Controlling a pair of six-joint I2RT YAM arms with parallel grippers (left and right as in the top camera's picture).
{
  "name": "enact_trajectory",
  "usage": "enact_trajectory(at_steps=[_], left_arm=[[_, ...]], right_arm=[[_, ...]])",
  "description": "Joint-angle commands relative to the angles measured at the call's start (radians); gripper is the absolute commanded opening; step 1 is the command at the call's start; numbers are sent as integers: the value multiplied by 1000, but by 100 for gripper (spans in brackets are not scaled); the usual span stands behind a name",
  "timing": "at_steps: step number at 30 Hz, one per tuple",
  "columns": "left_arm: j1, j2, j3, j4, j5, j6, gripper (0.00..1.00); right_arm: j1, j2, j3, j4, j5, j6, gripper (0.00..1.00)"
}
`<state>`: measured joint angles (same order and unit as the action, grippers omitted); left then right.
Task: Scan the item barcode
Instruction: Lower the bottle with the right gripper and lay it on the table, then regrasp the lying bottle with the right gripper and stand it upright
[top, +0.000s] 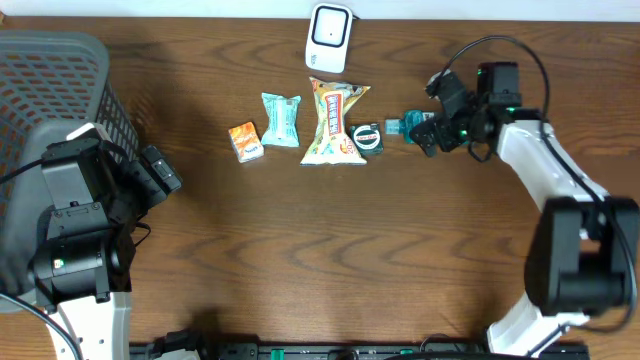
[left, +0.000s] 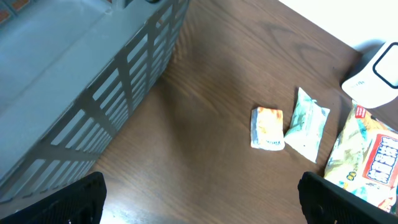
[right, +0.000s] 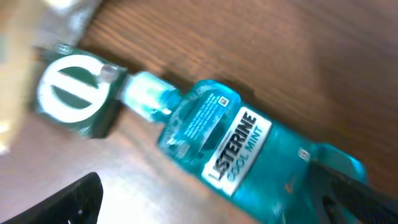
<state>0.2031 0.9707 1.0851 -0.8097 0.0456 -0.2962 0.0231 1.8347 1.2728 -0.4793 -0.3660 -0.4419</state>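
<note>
Grey slatted plastic is marked at the far left; what is shown beside it? (Student)

A basket is denoted. Just right of it the left gripper is held, jaws spread wide, nothing between them. Further right a row is laid on the wooden table: orange packet, pale green sachet, snack bag, small dark box and, last, the mouthwash bottle. The white scanner is set behind the bag. (Legend)

Which item is to be scanned, and how is it to be handled? (Student)

The mouthwash bottle is judged to be it. It is laid on its side, cap towards the box, with the right gripper spread about it and not closed. Whether one finger touches the base cannot be told. A rigid, smooth, liquid-filled body is expected: heavier than the packets, slippery, liable to roll. A hold across the mid-body is advised, the printed panels being left uncovered; no barcode can be made out. (Legend)

What room is offered? (Student)

The cap is just beside the box, so a straight lift is preferred to a leftward slide. Bare wood is available in front of the row and to its right. The scanner is near the table's far edge, where little margin is left. (Legend)
</note>
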Motion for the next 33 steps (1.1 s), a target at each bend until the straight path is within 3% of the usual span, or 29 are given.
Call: enact_trajectory(at_steps=[1,13,15,19,27,33], left_arm=[[6,2,5,-2,-12,-9,98],[6,2,5,-2,-12,-9,98],[6,2,5,-2,-12,-9,98],[6,2,5,-2,-12,-9,98],[6,2,5,-2,-12,-9,98],[6,2,5,-2,-12,-9,98]], right_arm=[[11,-68,8,-37,3,-1,99],[-18,36,8,230,109,-90,96],[-27,78,8,266,109,-84,75],[-40,153,8,356,102,64,4],[-43,182,8,415,69,98,1],[-43,186,8,318,85,127,1]])
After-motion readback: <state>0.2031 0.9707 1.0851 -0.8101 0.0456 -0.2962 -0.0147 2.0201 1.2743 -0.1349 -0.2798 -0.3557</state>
